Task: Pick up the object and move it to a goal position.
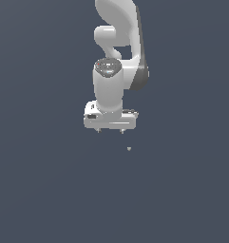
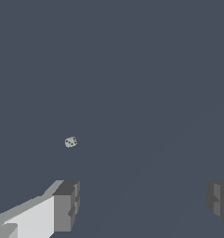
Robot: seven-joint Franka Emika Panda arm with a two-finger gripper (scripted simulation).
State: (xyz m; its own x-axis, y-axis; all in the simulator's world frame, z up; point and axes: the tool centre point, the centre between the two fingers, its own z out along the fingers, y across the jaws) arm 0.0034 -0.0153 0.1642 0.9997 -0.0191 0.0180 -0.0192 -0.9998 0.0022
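White and glossy, the arm (image 1: 117, 42) comes down from the top centre of the exterior view and ends in a blocky hand (image 1: 110, 131) just above the middle of the frame. Its two short fingertips (image 1: 98, 129) poke down from the underside, set well apart, so the hand stands open and holds nothing. No brand, label or legible writing shows on any part; the only marking is a dark round cap with a small red dot on the wrist joint, too blurred to read.

Slate-blue table (image 1: 44, 190) fills the rest of both pictures, plain and unmarked.

The object (image 1: 129, 149) is a tiny pale grey-beige lump lying on the table, below the hand and a little toward the exterior view's right, clear of both fingertips. In the wrist view the object (image 2: 70, 142) appears as a small, roughly cubic speck with a few dark flecks on it, ahead of the grey finger pads (image 2: 66, 206) and apart from them. It is too small and too even in shape to give a long axis or a facing.
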